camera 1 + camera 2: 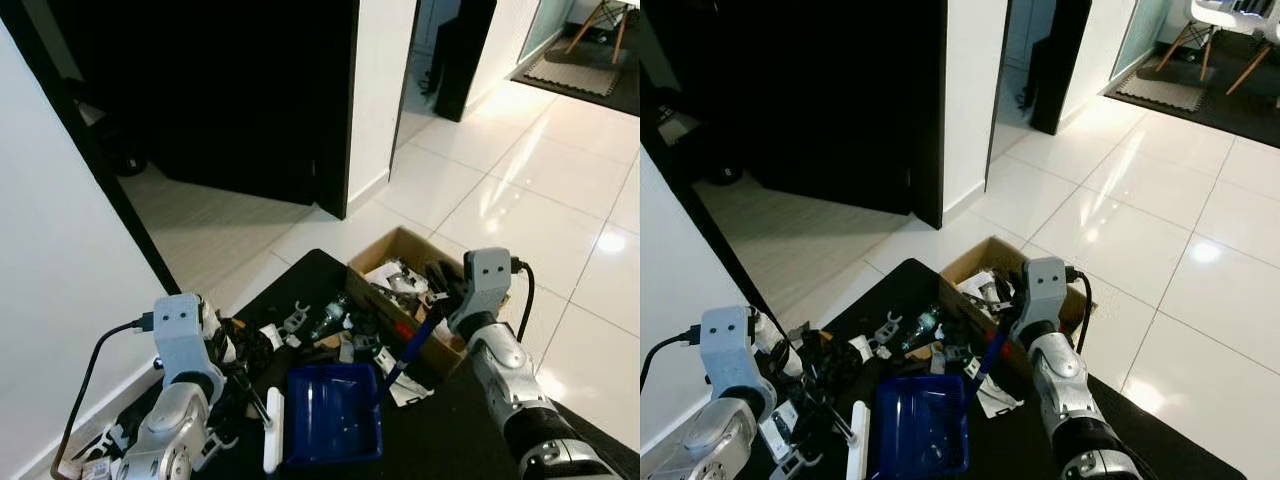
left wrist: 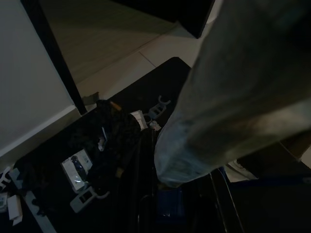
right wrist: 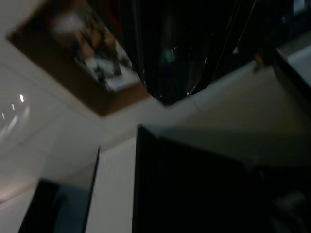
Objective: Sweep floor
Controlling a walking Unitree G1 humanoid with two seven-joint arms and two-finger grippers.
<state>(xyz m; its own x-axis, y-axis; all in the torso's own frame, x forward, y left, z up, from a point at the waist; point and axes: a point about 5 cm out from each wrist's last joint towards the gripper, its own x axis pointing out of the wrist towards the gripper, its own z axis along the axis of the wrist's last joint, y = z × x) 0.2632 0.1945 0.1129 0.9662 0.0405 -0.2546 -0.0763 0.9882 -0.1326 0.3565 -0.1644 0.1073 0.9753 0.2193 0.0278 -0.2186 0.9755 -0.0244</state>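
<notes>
Your blue dustpan (image 1: 333,412) lies flat on the black mat (image 1: 310,275), a separate white bar beside it toward the left arm, and the blue handle (image 1: 405,356) rises at a slant toward the right gripper (image 1: 447,300), just before the cardboard box (image 1: 400,245). You cannot tell whether either gripper's fingers are closed. White scraps (image 1: 290,322) lie scattered near the left gripper (image 1: 232,372).

Scattered clutter (image 1: 300,330), a cardboard box (image 1: 405,290) and a blue dustpan (image 1: 333,413) crowd the black mat (image 1: 300,275); white tiles (image 1: 520,200) lie open.
</notes>
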